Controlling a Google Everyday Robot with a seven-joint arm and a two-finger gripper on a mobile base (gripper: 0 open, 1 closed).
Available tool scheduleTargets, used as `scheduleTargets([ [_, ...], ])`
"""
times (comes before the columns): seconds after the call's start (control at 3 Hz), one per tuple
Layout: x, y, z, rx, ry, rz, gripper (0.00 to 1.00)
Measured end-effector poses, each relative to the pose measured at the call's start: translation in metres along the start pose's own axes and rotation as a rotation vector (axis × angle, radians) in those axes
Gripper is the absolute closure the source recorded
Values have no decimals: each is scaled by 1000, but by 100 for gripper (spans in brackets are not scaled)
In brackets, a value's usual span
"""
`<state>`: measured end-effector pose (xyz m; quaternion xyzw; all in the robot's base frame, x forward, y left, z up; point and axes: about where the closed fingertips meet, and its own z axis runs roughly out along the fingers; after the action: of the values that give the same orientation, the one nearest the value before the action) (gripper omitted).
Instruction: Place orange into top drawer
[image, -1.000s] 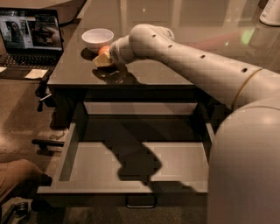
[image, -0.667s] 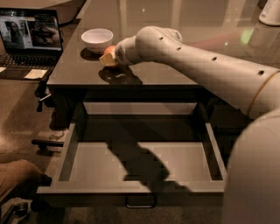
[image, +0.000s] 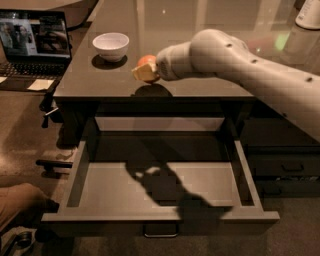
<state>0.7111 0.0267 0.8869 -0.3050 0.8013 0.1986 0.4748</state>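
The orange (image: 146, 62) is held in my gripper (image: 145, 71), lifted above the front edge of the dark table top, with its shadow just below it. My pale arm reaches in from the right. The fingers (image: 141, 74) close around the orange from the right side. The top drawer (image: 159, 220) is pulled wide open below the table edge, with a grey flat interior and a small metal handle (image: 161, 232) at its front. The arm's shadow falls on the drawer floor.
A white bowl (image: 111, 45) stands on the table left of the orange. An open laptop (image: 34, 44) sits at the far left. Narrower dark drawers (image: 285, 167) are stacked at the right. Part of a person in brown clothing shows at the lower left.
My gripper has lifted the orange off the table and carried it to the right and toward the front edge, away from the bowl.
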Motion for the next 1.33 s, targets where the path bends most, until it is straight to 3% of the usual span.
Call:
scheduleTargets([
  [0.67,52,5,-106,-200,53,-6,100],
  [1.0,94,17,-128,-292,172,-13,100],
  [1.33,135,39,-108,-294,358,2,100],
])
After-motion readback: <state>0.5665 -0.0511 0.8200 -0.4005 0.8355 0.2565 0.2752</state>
